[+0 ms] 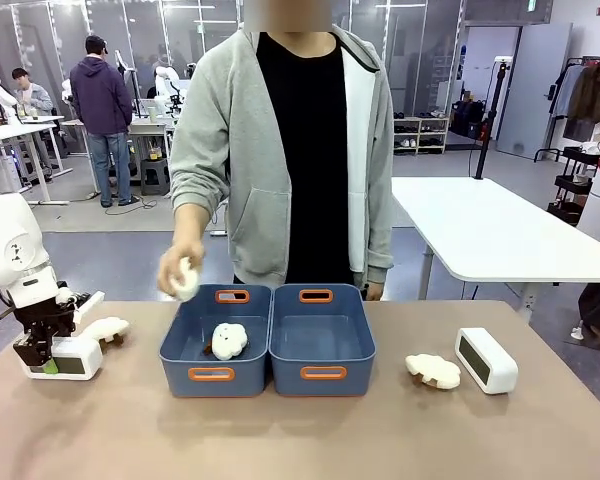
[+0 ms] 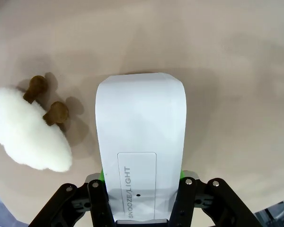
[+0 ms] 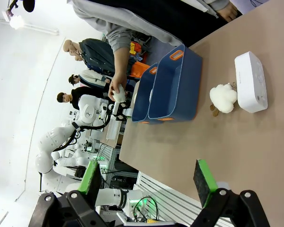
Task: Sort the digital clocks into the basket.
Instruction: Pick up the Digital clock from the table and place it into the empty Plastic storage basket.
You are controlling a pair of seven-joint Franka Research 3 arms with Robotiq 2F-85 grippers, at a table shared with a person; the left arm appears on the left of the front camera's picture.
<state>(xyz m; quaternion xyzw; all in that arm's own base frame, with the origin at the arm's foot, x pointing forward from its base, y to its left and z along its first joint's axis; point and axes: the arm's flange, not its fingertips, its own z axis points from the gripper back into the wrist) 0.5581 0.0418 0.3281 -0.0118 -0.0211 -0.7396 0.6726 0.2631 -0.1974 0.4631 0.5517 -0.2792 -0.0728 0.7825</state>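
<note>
Digital clock (image 2: 141,137) between left fingers (image 2: 98,204) (snug)

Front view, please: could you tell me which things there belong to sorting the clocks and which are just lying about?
Part of the job: held digital clock, in the left jaws; second digital clock, far right; left basket; right basket.

Just lying about: white plush toys, one beside the held clock, one in the left basket, one by the second clock, one in the person's hand.

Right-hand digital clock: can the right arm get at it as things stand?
Probably yes. The digital clock sits in the open on the table with nothing over it; a white plush toy lies beside it, toward the tubs. The right gripper is open.
</note>
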